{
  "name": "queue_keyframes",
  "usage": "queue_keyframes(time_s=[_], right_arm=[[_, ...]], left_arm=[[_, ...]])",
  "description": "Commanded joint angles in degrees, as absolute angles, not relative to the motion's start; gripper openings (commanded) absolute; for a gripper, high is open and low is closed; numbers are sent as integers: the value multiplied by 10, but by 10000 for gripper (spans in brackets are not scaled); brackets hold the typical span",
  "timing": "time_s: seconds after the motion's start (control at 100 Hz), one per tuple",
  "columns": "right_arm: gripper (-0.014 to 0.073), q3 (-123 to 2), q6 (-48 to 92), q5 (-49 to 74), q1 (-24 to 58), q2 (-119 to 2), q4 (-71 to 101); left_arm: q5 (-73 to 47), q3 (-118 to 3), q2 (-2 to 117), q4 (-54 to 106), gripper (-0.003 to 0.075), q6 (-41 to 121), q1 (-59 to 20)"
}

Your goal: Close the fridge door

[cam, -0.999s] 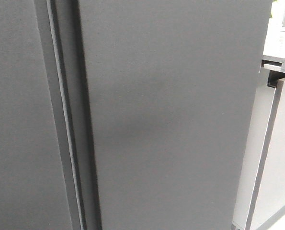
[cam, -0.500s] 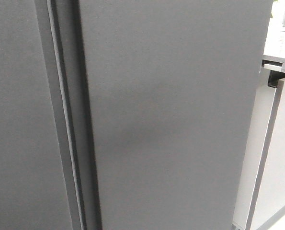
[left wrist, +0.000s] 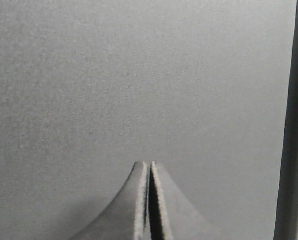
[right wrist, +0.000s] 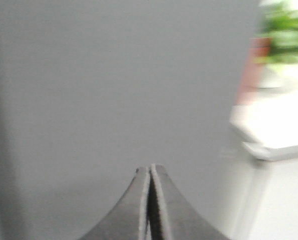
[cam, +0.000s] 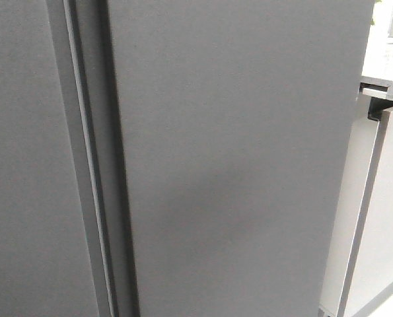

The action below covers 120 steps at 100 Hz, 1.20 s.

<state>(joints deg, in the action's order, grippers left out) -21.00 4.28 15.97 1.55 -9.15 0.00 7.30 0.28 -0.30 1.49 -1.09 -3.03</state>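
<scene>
1. Fridge door (cam: 242, 158): flat matte dark-grey panel filling the middle and right of the front view, with a deep vertical groove (cam: 113, 198) down its left long edge.
2. Left of the groove stands a matching dark-grey panel (cam: 31, 172) with a thin pale edge line.
3. Right of the door, a pale cabinet front (cam: 388, 218) under a countertop edge (cam: 384, 86); only the front view shows both neighbours together.
4. Neither gripper appears in the front view.
5. Left wrist view: left gripper (left wrist: 150, 170), jaws pressed together on nothing, tips close to a grey panel face; whether they touch it I cannot tell. A dark vertical strip runs along one edge.
6. Right wrist view, blurred: right gripper (right wrist: 150, 172), jaws likewise together and empty, pointed at the door. This view catches a green plant (right wrist: 284, 30) beyond the counter.
</scene>
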Motion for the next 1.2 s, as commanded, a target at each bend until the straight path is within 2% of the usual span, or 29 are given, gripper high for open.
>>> queue_keyframes(time_s=[0.0, 0.18, 0.43, 1.189], right_arm=[[-45, -159, 42, 56, -26, -69, 16], [-45, -57, 42, -10, -77, -27, 48], [-44, 22, 42, -65, -84, 10, 48], [-44, 20, 42, -44, -84, 14, 48]], left_arm=[[115, 23, -9, 17, -20, -13, -27], [115, 23, -9, 17, -20, -13, -27], [115, 23, -9, 17, -20, -13, -27], [115, 23, -9, 17, -20, -13, -27]])
